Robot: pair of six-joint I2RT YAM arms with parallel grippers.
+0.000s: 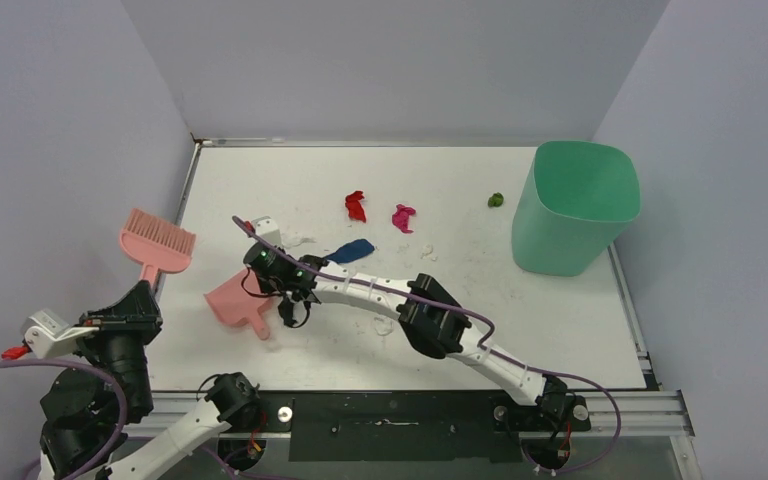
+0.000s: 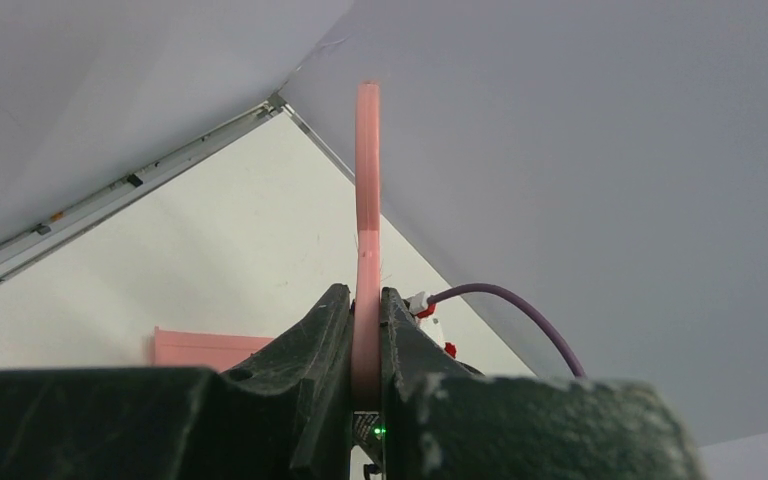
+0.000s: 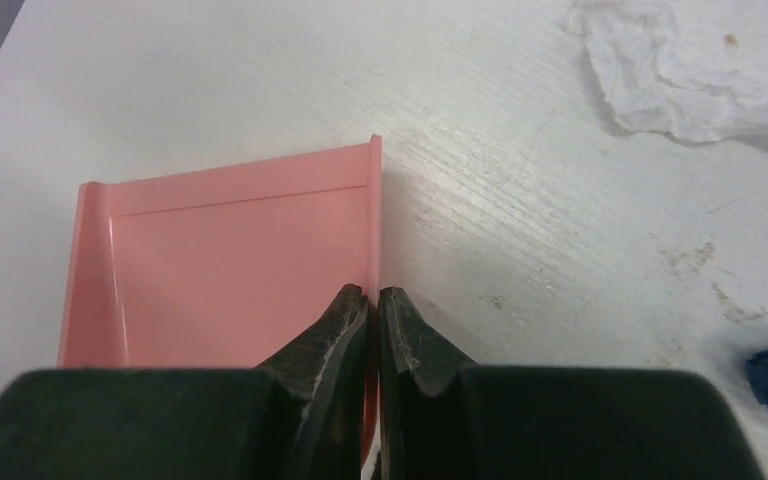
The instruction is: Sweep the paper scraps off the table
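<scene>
Paper scraps (image 1: 356, 206) lie spread over the middle of the table (image 1: 560, 330): a red one, a magenta scrap (image 1: 403, 217), a dark blue scrap (image 1: 350, 250), white bits (image 1: 295, 240), and a green scrap (image 1: 496, 200) just beside the green bin (image 1: 575, 205).

All of them are to the right of the pink dustpan (image 1: 232, 298) and most are farther from the arm bases. The dustpan lies flat near the left side, and a white bit is the nearest to it. Its short handle points to the near right, so its mouth seems to open to the far left, away from the scraps. It probably needs turning before anything can be swept in.

The right gripper (image 3: 372, 295) is closed on the right side wall of the dustpan, with its arm stretched low across the table.

The pink brush (image 1: 158, 240) is well apart from every scrap, raised over the left table edge with its bristles pointing up and away. The left gripper (image 2: 365, 300) clamps its handle, and its arm is folded back near the base. The right arm is clearly the nearer one to the scraps.
</scene>
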